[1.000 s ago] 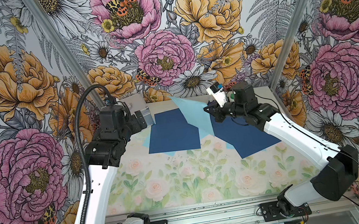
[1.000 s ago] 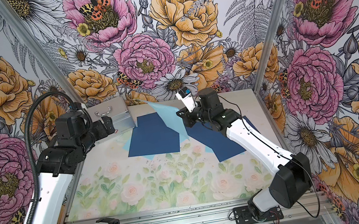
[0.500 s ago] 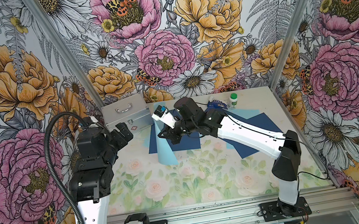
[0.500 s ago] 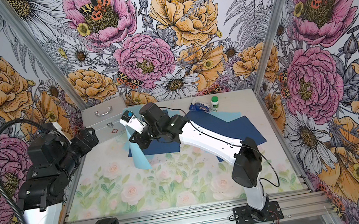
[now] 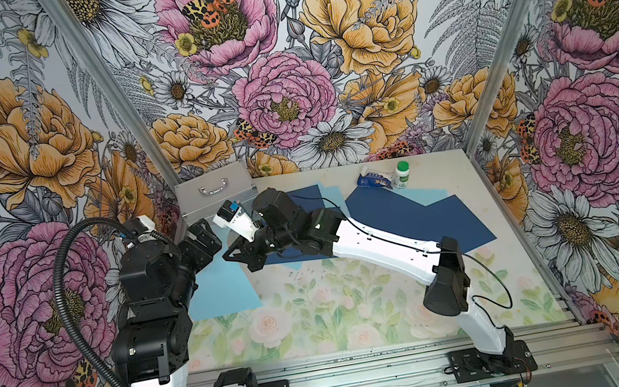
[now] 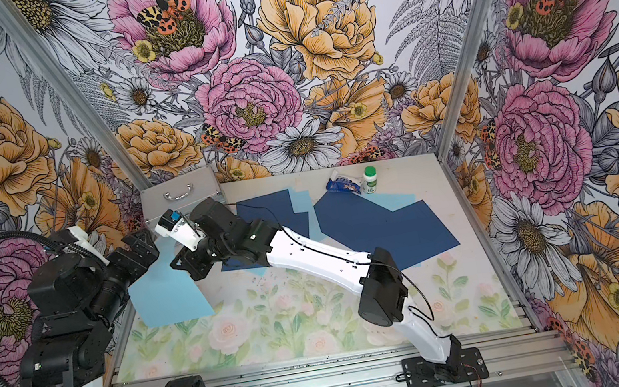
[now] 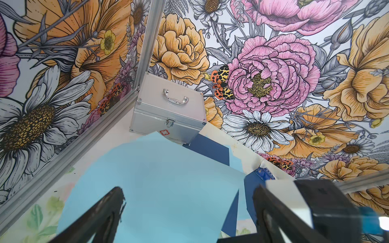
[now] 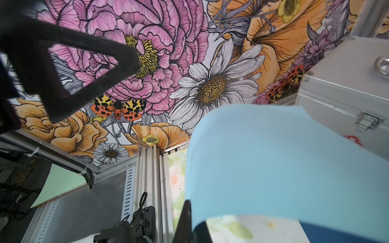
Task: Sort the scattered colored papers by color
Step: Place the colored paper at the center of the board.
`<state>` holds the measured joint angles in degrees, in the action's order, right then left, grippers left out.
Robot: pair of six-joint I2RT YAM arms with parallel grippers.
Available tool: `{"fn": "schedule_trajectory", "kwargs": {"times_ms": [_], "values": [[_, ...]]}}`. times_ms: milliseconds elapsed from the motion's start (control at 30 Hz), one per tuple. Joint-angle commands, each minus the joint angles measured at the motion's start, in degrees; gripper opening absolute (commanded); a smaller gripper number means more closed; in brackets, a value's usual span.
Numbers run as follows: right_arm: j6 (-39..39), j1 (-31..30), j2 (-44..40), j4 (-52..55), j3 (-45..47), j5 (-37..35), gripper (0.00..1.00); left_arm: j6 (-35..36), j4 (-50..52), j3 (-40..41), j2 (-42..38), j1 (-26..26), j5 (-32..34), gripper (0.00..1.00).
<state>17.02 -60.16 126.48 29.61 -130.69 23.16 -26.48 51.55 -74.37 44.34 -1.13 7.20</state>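
My right gripper [image 5: 231,254] [image 6: 178,264] is shut on the edge of a light blue paper [image 5: 222,290] [image 6: 166,297] at the table's left side. The sheet curves down from the jaws [image 8: 284,168] and its far part hangs above the mat. My left gripper [image 5: 202,239] [image 6: 141,246] hangs open just left of the right one, above that sheet [image 7: 157,189], holding nothing. Dark navy papers [image 5: 409,221] [image 5: 302,200] lie at the right and back centre, with light blue papers [image 5: 432,194] partly showing under them.
A silver case [image 5: 215,192] [image 7: 168,109] stands in the back left corner, close to the held sheet. A crinkled blue-and-white packet [image 5: 375,180] and a green-capped white bottle [image 5: 401,175] sit at the back right. The right arm reaches across the middle of the table.
My right gripper carried the light blue paper from the back centre across to the left side. The left arm drew back toward the left wall, staying open.
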Motion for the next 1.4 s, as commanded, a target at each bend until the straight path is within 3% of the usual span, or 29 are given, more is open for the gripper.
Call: {"fn": "schedule_trajectory", "kwargs": {"times_ms": [0, 400, 633, 967, 1367], "values": [[7.8, 0.3, 3.9, -2.3, -0.2, -4.8, 0.0, -1.1, -1.0, 1.0, 0.7, -0.8, 0.5, 0.98], [24.3, 3.1, 12.4, -6.6, 8.0, -7.0, 0.0, -2.7, -3.4, 5.9, 2.8, -0.8, -2.8, 0.98], [26.0, 5.7, 11.6, -8.3, 15.5, -7.0, 0.0, -5.5, -7.4, 12.0, 3.4, -0.7, -6.4, 0.98], [26.5, 6.5, 13.5, -8.3, 18.2, -4.2, 0.0, -10.7, -14.2, 22.7, 5.4, -0.6, -11.1, 0.98], [25.9, 7.9, 11.9, -8.2, 22.9, -3.0, 0.0, -13.1, -20.3, 28.6, 11.0, 0.9, -11.1, 0.98]]}}
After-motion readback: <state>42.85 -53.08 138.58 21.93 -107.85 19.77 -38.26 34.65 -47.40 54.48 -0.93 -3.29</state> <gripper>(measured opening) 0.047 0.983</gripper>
